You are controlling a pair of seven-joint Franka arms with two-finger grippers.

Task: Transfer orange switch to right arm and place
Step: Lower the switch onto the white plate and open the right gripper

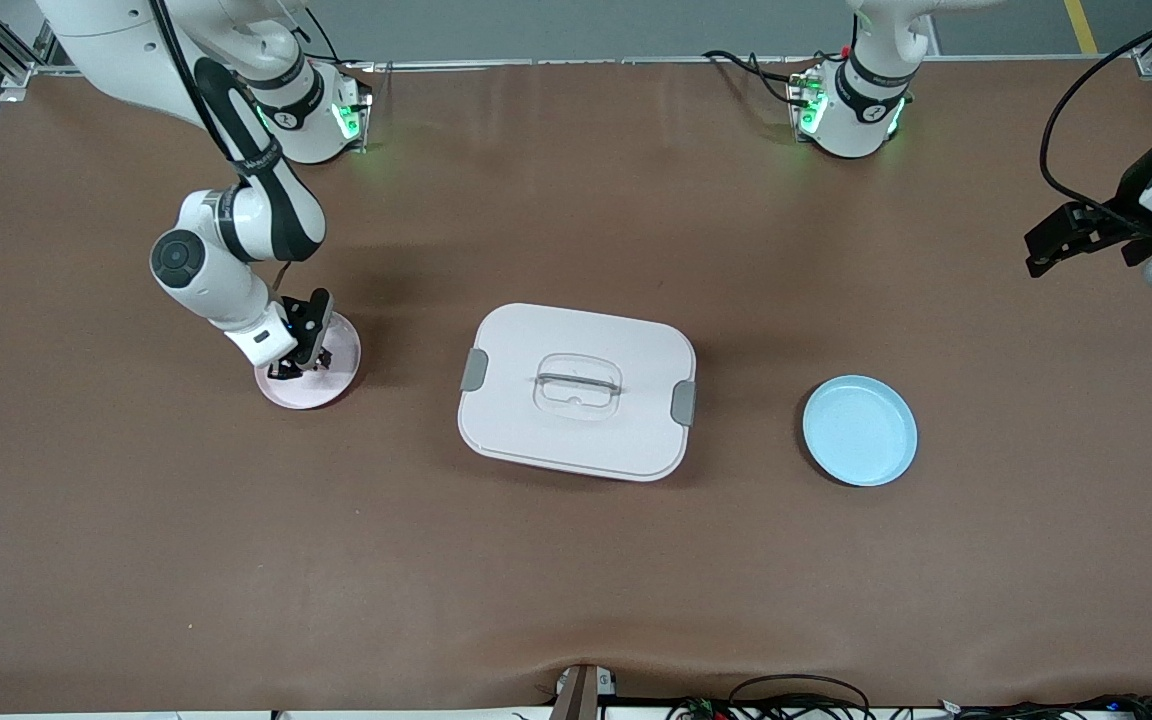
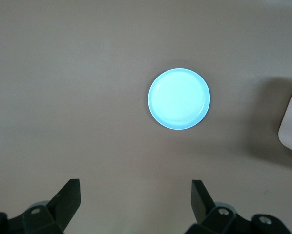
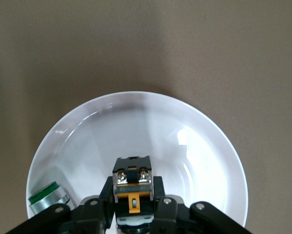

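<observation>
The orange switch (image 3: 132, 178), a small black block with two silver screws and an orange face, rests low in the pink plate (image 3: 209, 141). My right gripper (image 3: 133, 184) is opening around it, one finger at each side. In the front view the right gripper (image 1: 288, 372) reaches down onto that pink plate (image 1: 338, 372) at the right arm's end of the table. My left gripper (image 1: 1038, 258) hangs open and empty in the air at the left arm's end of the table, and the left arm waits there. In its own view the left gripper (image 2: 136, 187) shows only bare table between its fingers.
A small silver piece with a green top (image 3: 46, 197) lies in the pink plate beside the switch. A white lidded box (image 1: 576, 390) with grey latches stands mid-table. A light blue plate (image 1: 859, 430) lies toward the left arm's end, also in the left wrist view (image 2: 179, 98).
</observation>
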